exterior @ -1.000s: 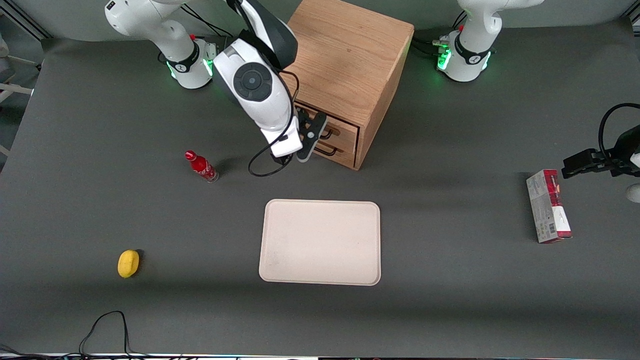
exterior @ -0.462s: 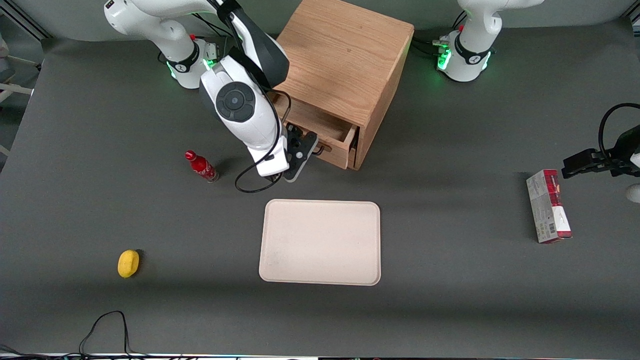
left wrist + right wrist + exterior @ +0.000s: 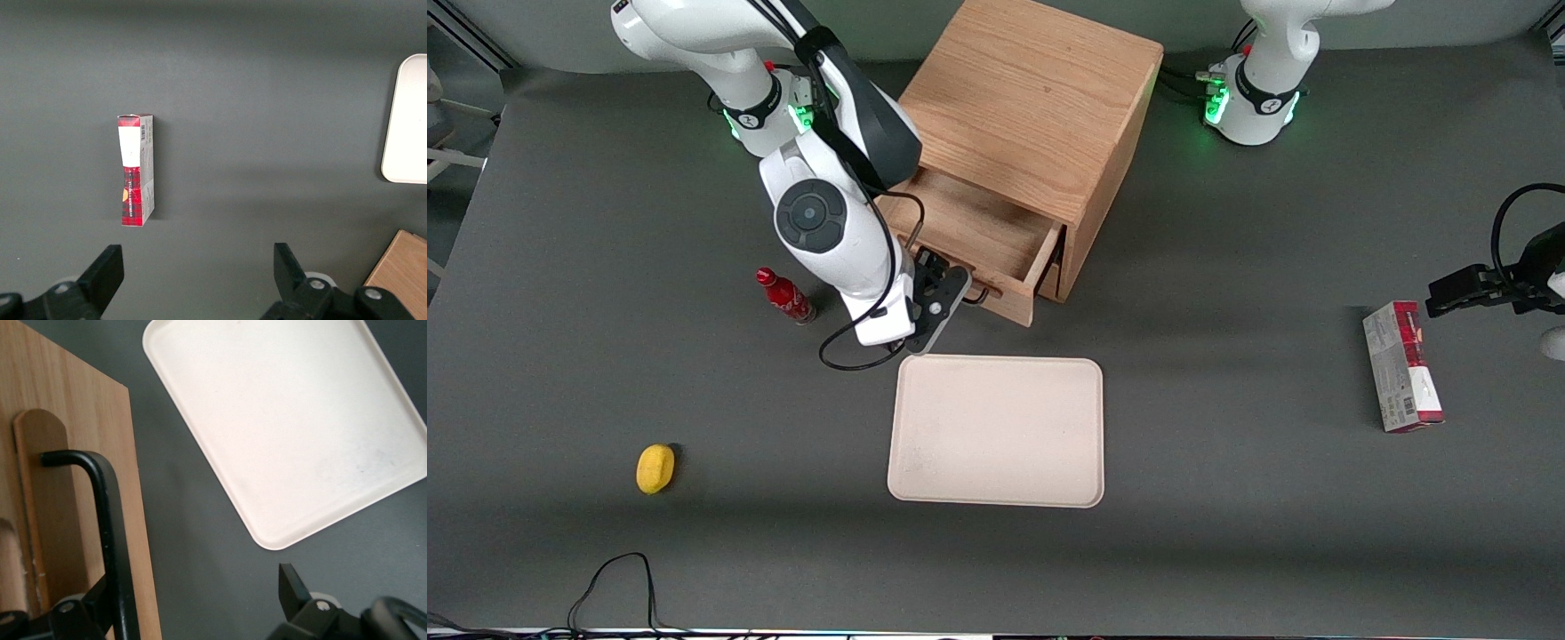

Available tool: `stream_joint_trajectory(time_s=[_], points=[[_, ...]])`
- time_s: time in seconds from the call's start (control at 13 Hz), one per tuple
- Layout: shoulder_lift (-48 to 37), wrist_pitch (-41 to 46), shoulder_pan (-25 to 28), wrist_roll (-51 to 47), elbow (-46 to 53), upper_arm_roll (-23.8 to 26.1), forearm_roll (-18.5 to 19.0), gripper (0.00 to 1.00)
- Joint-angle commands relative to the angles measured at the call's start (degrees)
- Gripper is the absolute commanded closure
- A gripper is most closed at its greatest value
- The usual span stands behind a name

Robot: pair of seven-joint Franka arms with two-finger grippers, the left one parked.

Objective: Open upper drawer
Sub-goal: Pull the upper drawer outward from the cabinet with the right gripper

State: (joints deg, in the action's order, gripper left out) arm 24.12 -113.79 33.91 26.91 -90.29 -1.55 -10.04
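The light oak cabinet (image 3: 1032, 98) stands at the back of the table. Its upper drawer (image 3: 969, 227) is pulled well out and its inside shows empty. My right gripper (image 3: 950, 292) is at the drawer front, nearer the front camera than the cabinet. In the right wrist view the gripper (image 3: 197, 583) is open, fingers wide apart. The black wire handle (image 3: 110, 520) on the drawer front (image 3: 73, 407) runs just inside one finger, between the jaws. The bottom drawer is mostly hidden under the open one.
A cream tray (image 3: 996, 431) lies just nearer the camera than the drawer front, also in the right wrist view (image 3: 287, 420). A red bottle (image 3: 784, 296) stands beside the arm. A yellow fruit (image 3: 655, 468) lies toward the working arm's end; a red and white box (image 3: 1401, 366) toward the parked arm's.
The upper drawer has slid out of the cabinet, from shut to well open. My gripper moved with its handle toward the front camera and the tray.
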Motion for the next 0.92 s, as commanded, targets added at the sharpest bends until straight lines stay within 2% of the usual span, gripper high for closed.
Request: stream_joint_trajectory(time_s=[0.0, 0.85], points=[[1.9, 0.7, -1.6, 2.0, 3.2, 0.0, -1.0, 0.00], [5.8, 1.2, -6.6, 1.8, 8.4, 0.0, -0.9, 0.00]])
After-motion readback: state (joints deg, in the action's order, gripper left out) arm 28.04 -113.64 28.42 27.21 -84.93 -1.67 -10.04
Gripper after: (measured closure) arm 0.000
